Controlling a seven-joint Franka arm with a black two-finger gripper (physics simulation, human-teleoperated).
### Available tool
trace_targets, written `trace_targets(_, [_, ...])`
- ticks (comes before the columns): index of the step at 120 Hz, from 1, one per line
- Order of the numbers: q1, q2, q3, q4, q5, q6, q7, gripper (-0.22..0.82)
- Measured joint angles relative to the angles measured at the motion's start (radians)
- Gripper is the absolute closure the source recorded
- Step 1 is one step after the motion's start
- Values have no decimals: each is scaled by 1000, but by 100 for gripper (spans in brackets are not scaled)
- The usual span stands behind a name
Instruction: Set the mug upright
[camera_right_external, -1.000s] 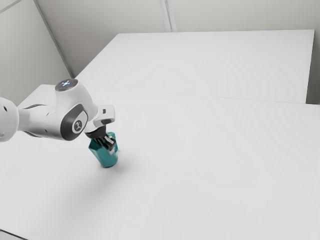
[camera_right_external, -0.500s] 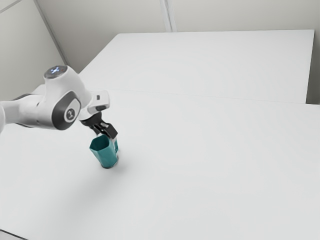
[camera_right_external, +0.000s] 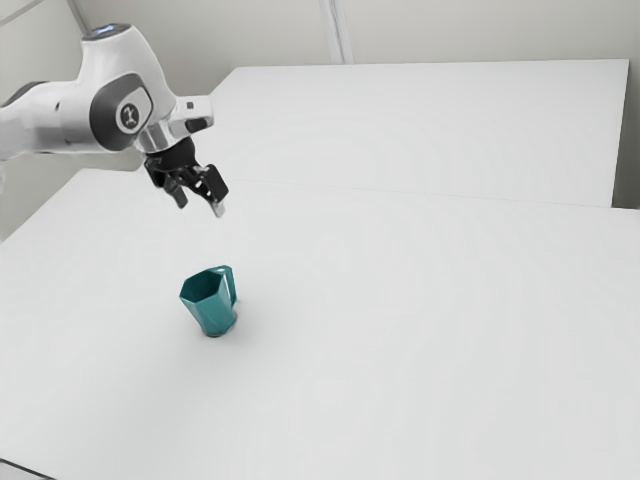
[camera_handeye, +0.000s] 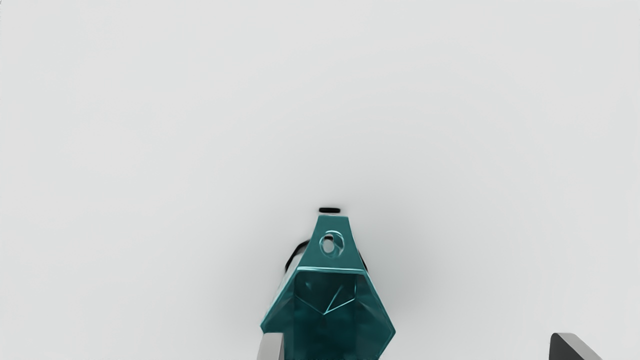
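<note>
teal mug (camera_right_external: 212, 314) is standing upright on the white table (camera_right_external: 400, 330), base down, mouth up, in the exterior view's left half. the body is faceted and flares from a narrower base to a wide angular rim (camera_handeye: 331, 270), with the dark teal inside visible from above. handle (camera_right_external: 232, 286) sticks out from one side, toward the exterior view's right and a bit toward the far side of the table; in the wrist view it has a flat, tapering top with a small round highlighted detail, and points away from the gripper fingers. a short black mark (camera_handeye: 329, 210) sits just beyond the handle's outer end, and dark curved bits of the base edge peek out on both sides below the handle. soft grey shadow on the table around the mug. black two-finger gripper (camera_right_external: 200, 207) is open, fingers (camera_handeye: 271, 347) spread wide, up in the air above the table and well apart from the mug, angled down and toward the exterior view's right. in the wrist view one fingertip overlaps part of the mug's rim in the line of sight, the other is off to the side over bare table, so the mug lines up nearer one finger than the other. white and black arm (camera_right_external: 85, 110) comes in from the exterior view's upper left. pale walls (camera_right_external: 480, 30) behind the table, with a vertical strip (camera_right_external: 338, 32) running down to its far edge.
</note>
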Motion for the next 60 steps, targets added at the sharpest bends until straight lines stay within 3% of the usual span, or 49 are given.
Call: trace_targets(60, [11,33,-1,258,0,-291,-45,2])
